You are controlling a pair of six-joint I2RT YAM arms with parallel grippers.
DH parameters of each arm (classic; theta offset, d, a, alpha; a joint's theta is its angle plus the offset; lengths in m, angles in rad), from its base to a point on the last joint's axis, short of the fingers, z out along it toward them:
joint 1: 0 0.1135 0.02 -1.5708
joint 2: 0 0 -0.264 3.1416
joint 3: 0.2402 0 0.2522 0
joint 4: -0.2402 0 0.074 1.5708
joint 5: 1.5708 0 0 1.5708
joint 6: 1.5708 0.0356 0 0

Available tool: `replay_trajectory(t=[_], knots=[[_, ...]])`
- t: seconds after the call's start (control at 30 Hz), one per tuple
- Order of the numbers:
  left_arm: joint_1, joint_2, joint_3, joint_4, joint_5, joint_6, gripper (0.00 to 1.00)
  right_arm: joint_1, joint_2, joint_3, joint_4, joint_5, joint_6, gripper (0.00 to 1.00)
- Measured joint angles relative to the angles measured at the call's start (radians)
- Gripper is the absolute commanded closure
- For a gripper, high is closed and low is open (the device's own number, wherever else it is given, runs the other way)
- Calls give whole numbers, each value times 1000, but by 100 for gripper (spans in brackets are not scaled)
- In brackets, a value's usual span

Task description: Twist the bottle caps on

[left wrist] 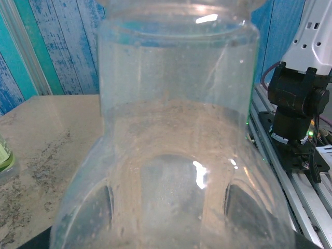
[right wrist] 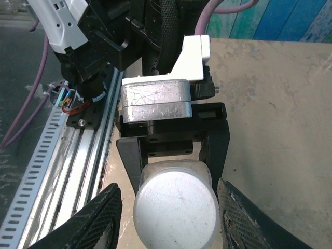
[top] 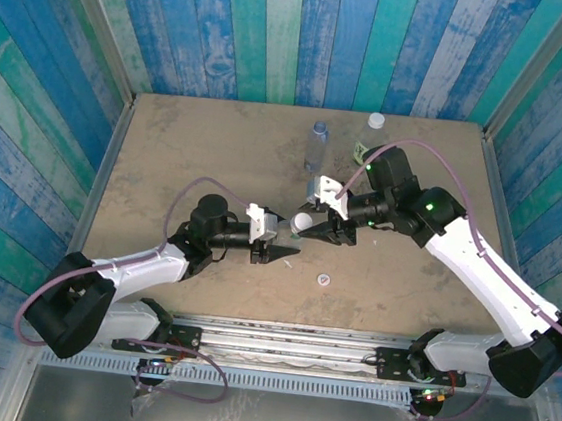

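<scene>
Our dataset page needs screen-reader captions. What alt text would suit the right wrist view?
A pale round cap sits between the right gripper's open jaws, a gap showing on its left side. Behind it, the left gripper clamps the clear bottle beneath the cap, beside bare tan table.

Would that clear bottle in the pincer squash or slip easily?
The clear bottle looks thin-walled and empty, so probably light and apt to dent under a hard squeeze. Its smooth, glossy plastic might twist within the left pincer when the cap is turned.
</scene>
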Motion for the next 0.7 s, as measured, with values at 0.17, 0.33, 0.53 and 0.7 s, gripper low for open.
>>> replay_trajectory(t=[0.17,0.33,0.53,0.7], knots=[[0,0,10,-6,6,2,46,0,14,13,-7,2,-7,59],[0,0,12,-8,4,3,46,0,20,25,-16,9,-7,63],[-1,0,12,-6,-69,21,46,0,20,31,-11,70,49,68],[-7,2,23,-2,-189,50,47,3,20,31,32,168,224,73]])
